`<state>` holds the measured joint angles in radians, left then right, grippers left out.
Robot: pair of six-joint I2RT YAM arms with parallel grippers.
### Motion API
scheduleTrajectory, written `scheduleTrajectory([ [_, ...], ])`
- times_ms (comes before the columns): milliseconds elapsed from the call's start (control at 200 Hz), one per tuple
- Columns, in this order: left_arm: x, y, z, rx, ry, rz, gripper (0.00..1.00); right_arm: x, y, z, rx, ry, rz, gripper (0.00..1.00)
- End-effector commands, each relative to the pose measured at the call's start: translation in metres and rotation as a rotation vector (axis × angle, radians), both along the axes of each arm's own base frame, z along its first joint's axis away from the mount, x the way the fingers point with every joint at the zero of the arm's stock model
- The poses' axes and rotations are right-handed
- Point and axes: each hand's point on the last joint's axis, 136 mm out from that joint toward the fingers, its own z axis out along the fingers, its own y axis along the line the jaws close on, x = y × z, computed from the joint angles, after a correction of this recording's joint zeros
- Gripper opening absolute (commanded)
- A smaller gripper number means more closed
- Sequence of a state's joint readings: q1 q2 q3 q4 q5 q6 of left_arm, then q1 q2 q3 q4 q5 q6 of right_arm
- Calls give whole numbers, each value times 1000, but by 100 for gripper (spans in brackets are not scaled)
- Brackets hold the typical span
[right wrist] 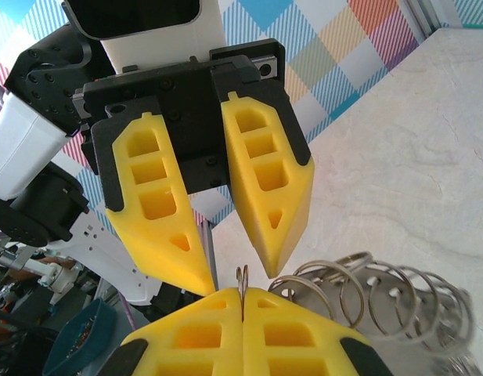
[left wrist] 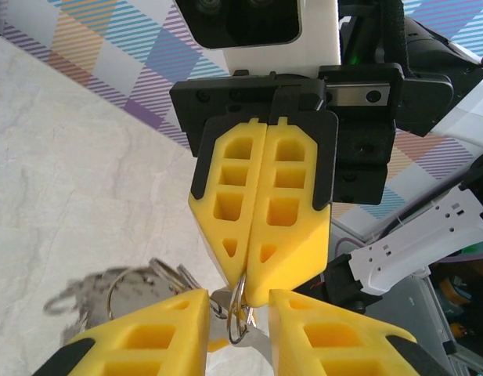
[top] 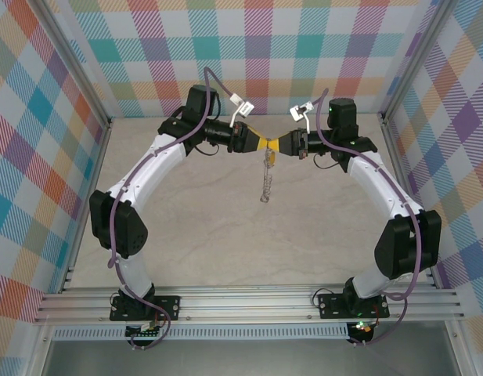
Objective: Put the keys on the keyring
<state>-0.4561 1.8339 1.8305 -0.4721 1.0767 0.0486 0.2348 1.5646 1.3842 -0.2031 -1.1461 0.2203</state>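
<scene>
While right gripper clamped keyring, left gripper stood slightly open around it; closing slowly, squarely on the ring's edge, looked safest.

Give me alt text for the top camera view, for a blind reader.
The left gripper and right gripper meet tip to tip above a pale table, and a keyring of linked metal rings hangs from where they meet. Bright plaid walls surround them.
</scene>
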Motion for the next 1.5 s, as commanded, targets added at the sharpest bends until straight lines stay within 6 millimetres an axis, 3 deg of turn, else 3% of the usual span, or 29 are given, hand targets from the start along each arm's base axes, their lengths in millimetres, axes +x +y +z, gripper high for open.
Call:
scheduleTrajectory([
  [0,-1,0,10,-30,-8,-27,26,-2,-1,10,29,-52,30,0],
  [470,-8,-8,6,-40,5,-70,16,3,1,4,27,-40,22,0],
  [580,-8,-10,5,-43,3,-71,9,4,0,3,27,-37,20,0],
  [645,-9,-12,6,-47,3,-75,0,4,1,2,26,-36,21,0],
  [740,-8,-14,8,-53,1,-63,0,4,-1,2,23,-34,6,0],
  [800,-3,-14,9,-57,1,-29,0,6,-5,2,21,-36,-26,18],
  [860,0,-15,13,-77,-15,0,0,7,-12,4,33,-43,-56,25],
  [1215,-3,-8,33,-180,-37,75,0,-1,-28,-3,55,-47,-164,28],
  [1495,-26,-8,50,-204,-69,37,0,11,-42,-19,15,-67,-347,52],
])
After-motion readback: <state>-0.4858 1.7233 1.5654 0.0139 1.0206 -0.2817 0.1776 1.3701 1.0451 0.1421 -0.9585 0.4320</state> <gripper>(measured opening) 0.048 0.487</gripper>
